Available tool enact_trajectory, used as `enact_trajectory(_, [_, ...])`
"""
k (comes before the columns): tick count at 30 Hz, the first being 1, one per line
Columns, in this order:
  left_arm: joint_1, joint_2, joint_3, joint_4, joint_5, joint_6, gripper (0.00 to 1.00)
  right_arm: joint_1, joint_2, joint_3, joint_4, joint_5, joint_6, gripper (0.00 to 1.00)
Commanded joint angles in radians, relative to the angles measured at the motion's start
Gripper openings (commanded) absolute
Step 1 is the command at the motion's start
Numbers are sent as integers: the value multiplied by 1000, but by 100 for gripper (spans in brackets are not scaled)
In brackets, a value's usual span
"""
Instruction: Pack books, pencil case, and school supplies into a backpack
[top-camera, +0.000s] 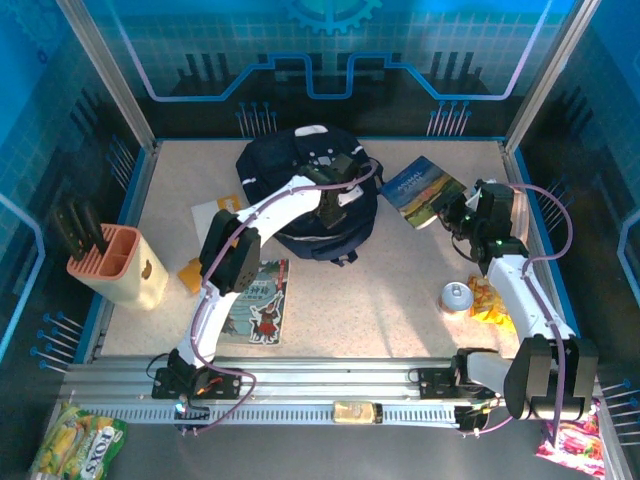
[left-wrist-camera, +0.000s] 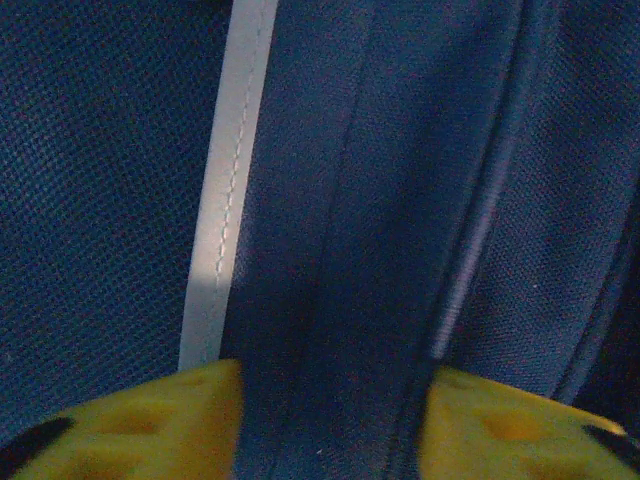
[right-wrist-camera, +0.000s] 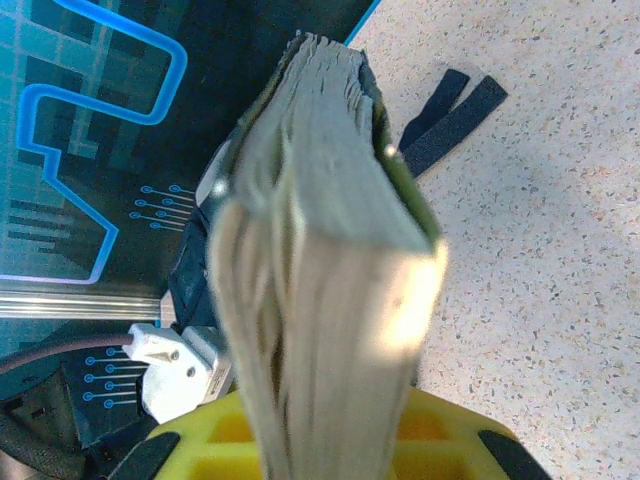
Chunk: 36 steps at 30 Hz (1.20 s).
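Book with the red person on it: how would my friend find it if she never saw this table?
Find the dark navy backpack at the back of the table. Come toward the near edge, slightly left: the book lies flat there. It's bigger than the orange-yellow pad on its left, and its grey-teal cover has a red figure, unlike the landscape book the right pincer holds.

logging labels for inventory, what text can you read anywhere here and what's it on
"FOX'S": on the green-yellow snack bag at the front left, off the table.
Title on the landscape-cover book: too small to read.
Lettering on the grey-teal book: too blurred to read.
Print on the pink packet: unreadable.
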Motion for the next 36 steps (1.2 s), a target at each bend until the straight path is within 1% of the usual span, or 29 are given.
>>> enact_trajectory(1, [-16,-21,-14,56,-105,8,37,-18,-50,19,10,9,-23,9])
enact_trajectory(5, [-28,-92,-66,133,-103,3,22,-25,-74,46,-54,31,-67,10])
enact_trajectory(9, [-29,-149,-73,151,-99,-29,5,-30,-100,46,-103,45,-89,11])
enact_trajectory(12, [-29,-184,-78,163,-79,-49,0,-34,-126,29,-136,44,-94,11])
enact_trajectory(17, [-30,-249,-79,186,-59,-94,0,-37,-190,-10,-197,34,-84,11])
enact_trajectory(21, [-31,-310,-90,228,-5,-140,0,-35,-235,-52,-212,-30,-50,12])
enact_trajectory(24, [-30,-351,-104,276,39,-183,0,-17,-254,-85,-177,-86,2,12])
enact_trajectory(26, [-30,-372,-110,309,68,-205,0,17,-259,-102,-143,-103,46,12])
enact_trajectory(29, [-31,-393,-110,352,115,-239,0,93,-248,-133,-47,-103,122,12])
enact_trajectory(33, [-30,-412,-107,388,150,-271,0,215,-196,-155,110,-62,220,12])
enact_trajectory(36, [-31,-423,-110,401,175,-282,0,284,-128,-144,201,-29,270,12])
